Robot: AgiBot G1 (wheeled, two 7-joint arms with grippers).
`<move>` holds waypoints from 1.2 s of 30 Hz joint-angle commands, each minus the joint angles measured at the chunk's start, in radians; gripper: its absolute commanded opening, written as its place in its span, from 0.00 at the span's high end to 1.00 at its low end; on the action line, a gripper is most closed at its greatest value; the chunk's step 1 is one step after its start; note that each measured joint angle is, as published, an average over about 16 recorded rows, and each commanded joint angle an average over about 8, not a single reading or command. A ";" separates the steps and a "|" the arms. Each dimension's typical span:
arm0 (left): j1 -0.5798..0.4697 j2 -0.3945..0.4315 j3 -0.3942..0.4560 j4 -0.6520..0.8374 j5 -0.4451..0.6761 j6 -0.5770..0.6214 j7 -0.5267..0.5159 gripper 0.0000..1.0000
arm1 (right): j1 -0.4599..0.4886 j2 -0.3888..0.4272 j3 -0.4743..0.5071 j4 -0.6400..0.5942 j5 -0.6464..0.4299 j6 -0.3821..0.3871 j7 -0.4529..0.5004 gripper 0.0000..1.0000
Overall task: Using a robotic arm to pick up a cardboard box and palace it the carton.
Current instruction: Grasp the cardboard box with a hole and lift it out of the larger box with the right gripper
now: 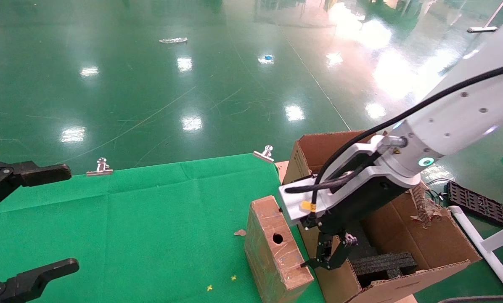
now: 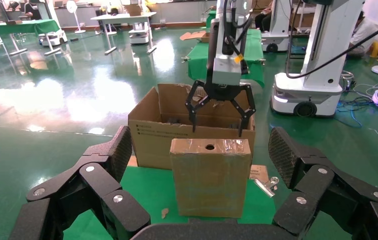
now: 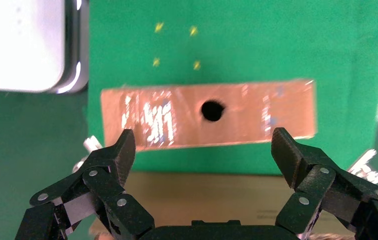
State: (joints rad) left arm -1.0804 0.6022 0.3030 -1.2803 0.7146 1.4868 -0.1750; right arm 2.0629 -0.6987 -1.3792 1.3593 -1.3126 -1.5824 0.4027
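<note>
- The box (image 1: pixel 274 252) stands upright on its narrow side at the lower centre of the head view, on the right edge of the green tabletop (image 1: pixel 129 219). Its top face carries a round hole (image 1: pixel 277 238).
- The carton (image 1: pixel 386 235) sits at the lower right of the head view, just beside the box and off the tabletop's edge. Its flaps stand up and black foam (image 1: pixel 384 263) lies inside.
- The right arm (image 1: pixel 453 122) enters from the upper right of the head view and slants down to the centre right.
- The right pincer (image 1: pixel 325 263) hangs with its fingers spread, released, holding nothing. In the head view it lies over the carton's near wall, just right of the box top.
- In the left wrist view the same pincer (image 2: pixel 220 112) hangs above the box (image 2: pixel 210 177), both fingertips apart from the top face.
- In the right wrist view the box top (image 3: pixel 209 114) lies beyond the spread fingers (image 3: pixel 117 160), untouched.
- The left pincer (image 1: pixel 26 223) is parked at the left edge of the head view, over the tabletop, fingers wide apart and empty.
- Two metal clips (image 1: pixel 100 167) hold the cloth at the tabletop's far edge.
</note>
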 commanded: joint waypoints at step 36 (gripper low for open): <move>0.000 -0.001 0.002 0.000 -0.001 -0.001 0.001 0.00 | 0.116 -0.218 -0.405 -0.229 0.142 0.093 0.927 0.00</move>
State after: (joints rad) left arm -1.0808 0.6015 0.3047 -1.2803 0.7135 1.4861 -0.1741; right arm 2.1840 -0.9150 -1.7825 1.1430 -1.1737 -1.4888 1.3261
